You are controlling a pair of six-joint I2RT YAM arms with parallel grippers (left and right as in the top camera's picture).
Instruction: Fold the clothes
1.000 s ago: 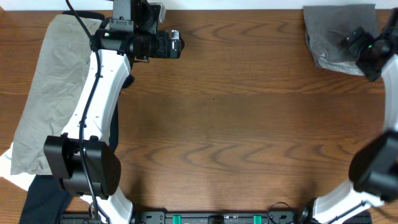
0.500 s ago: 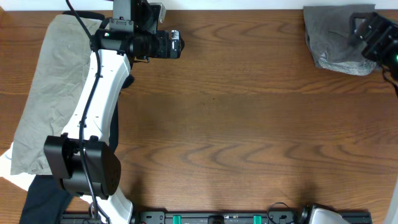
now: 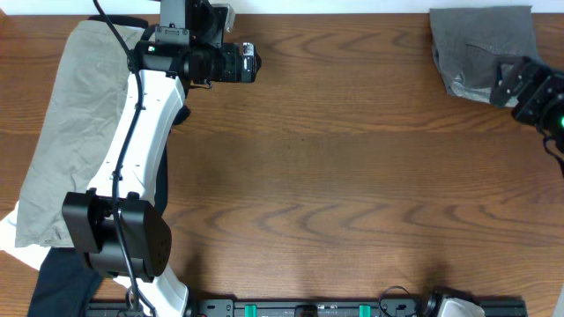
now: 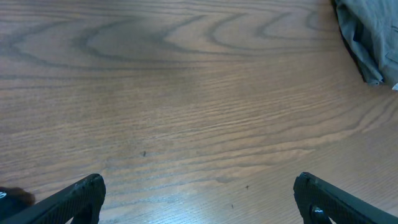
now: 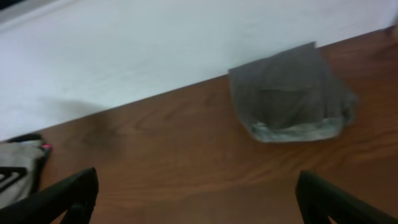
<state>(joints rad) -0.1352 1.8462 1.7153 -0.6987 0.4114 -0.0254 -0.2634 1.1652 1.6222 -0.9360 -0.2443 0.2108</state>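
Observation:
The grey shorts [image 3: 476, 51] lie folded in a compact bundle at the table's far right corner. They also show in the right wrist view [image 5: 289, 93], and their edge shows in the left wrist view [image 4: 367, 37]. My right gripper [image 3: 515, 84] hovers just off the bundle's near right edge; in its wrist view the jaws [image 5: 199, 199] are open and empty, short of the shorts. My left gripper [image 3: 249, 62] is at the far left-centre over bare wood, its jaws [image 4: 199, 205] wide open and empty.
A paler khaki-beige garment [image 3: 70, 132] lies spread along the left side under the left arm. A black garment [image 3: 57, 282] and a bit of white cloth [image 3: 9, 231] lie at the near left corner. The wall runs behind the table's far edge [image 5: 155, 50].
The right gripper was over the folded shorts and has risen and shifted to the right. The shorts and the left arm have not moved.

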